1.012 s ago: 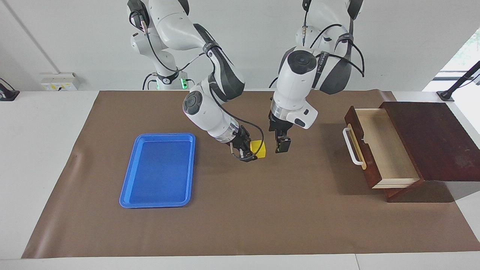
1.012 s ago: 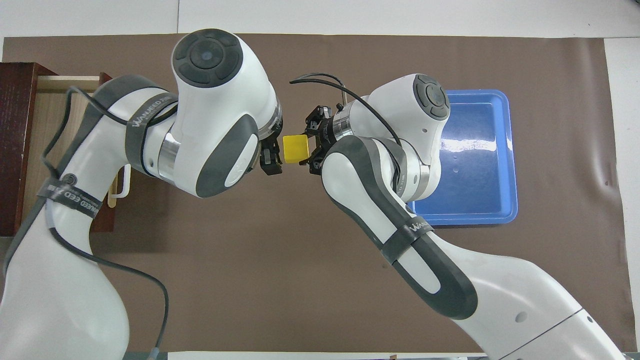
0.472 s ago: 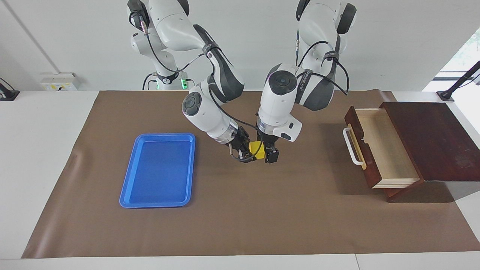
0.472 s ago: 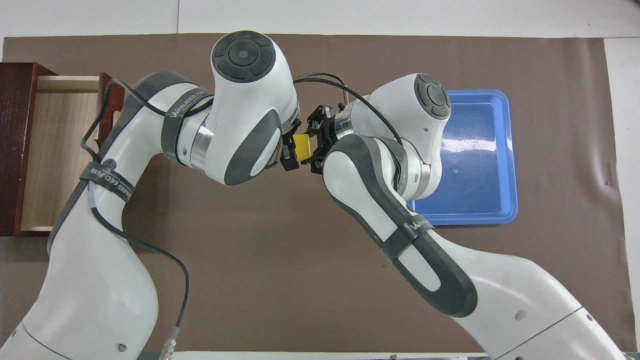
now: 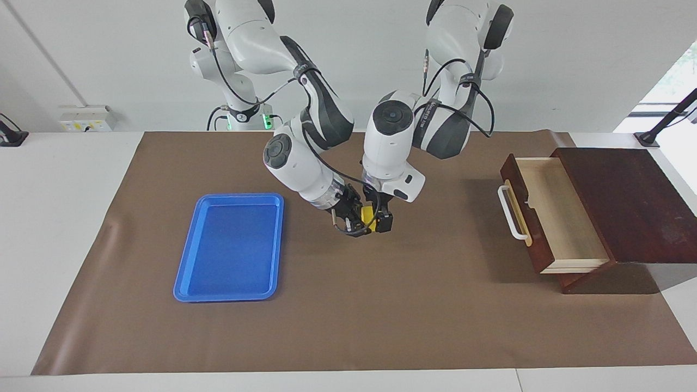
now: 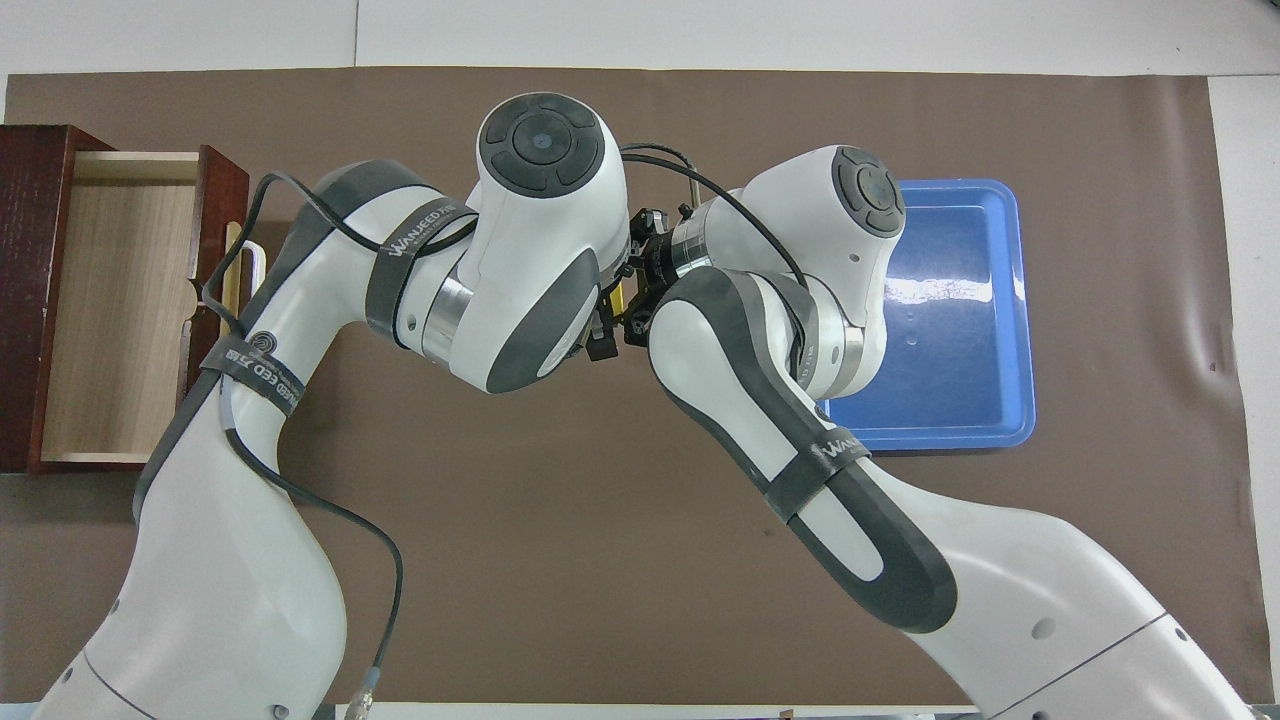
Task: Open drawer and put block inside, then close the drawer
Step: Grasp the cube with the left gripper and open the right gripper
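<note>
Your right tool (image 5: 356,222) is clamped on the block (image 5: 368,214), likely light, rigid, slick-faced; bring your open left tool (image 5: 382,219) onto its free flat sides.

Pretty plain lab setup. White table (image 5: 65,228) with a big brown paper mat (image 5: 381,316) covering most of the top, a bit wrinkled near one edge. Plain white wall (image 5: 109,54) along the top of the facing view, with a white socket box (image 5: 87,118) mounted low on it, just above the tabletop. There's a window (image 5: 678,76) at the corner letting in bright daylight, and a black bracket (image 5: 667,120) clamped to the table there.
</note>
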`<state>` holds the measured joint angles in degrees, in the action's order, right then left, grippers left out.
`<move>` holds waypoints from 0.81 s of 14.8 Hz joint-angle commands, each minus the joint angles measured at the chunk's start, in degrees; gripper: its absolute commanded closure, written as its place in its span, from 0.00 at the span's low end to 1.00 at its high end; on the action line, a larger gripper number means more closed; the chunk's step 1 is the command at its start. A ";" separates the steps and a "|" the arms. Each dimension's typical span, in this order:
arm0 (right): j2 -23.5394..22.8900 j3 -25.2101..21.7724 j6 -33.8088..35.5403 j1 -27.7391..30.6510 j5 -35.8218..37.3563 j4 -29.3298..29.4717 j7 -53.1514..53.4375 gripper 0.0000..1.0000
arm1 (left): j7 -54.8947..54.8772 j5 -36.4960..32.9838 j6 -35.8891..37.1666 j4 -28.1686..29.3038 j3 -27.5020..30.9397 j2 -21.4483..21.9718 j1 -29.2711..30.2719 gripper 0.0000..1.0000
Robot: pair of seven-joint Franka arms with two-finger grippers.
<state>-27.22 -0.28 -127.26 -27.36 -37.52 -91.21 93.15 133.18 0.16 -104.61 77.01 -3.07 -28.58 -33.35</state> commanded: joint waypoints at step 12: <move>-0.55 0.19 0.34 0.82 -0.28 0.86 0.89 0.30 | 0.85 -2.18 0.98 2.00 0.79 1.34 -0.66 1.00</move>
<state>-27.30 -0.29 -126.29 -27.30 -37.50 -91.25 93.14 132.32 -1.41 -104.78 77.82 -2.86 -28.53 -33.57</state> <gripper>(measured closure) 0.449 0.427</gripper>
